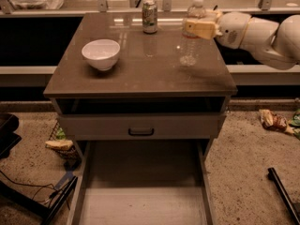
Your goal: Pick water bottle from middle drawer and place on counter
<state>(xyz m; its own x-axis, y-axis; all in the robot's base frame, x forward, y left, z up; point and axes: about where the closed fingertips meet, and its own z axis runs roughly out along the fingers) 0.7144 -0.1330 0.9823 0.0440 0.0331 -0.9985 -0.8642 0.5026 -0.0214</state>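
Note:
The water bottle point(194, 14), clear with a white cap, is upright over the right part of the glossy brown counter point(140, 74). My gripper point(200, 28) reaches in from the right and is shut on the bottle's upper body. I cannot tell whether the bottle's base touches the counter. The middle drawer point(140, 196) is pulled open at the bottom of the view, and its pale floor is bare.
A white bowl point(101, 53) sits on the counter's left part and a green-and-silver soda can point(150, 16) at its back edge. A closed drawer front with a black handle point(141, 131) lies above the open drawer. Snack bags point(273, 121) and a black bar point(283, 193) lie on the floor at right.

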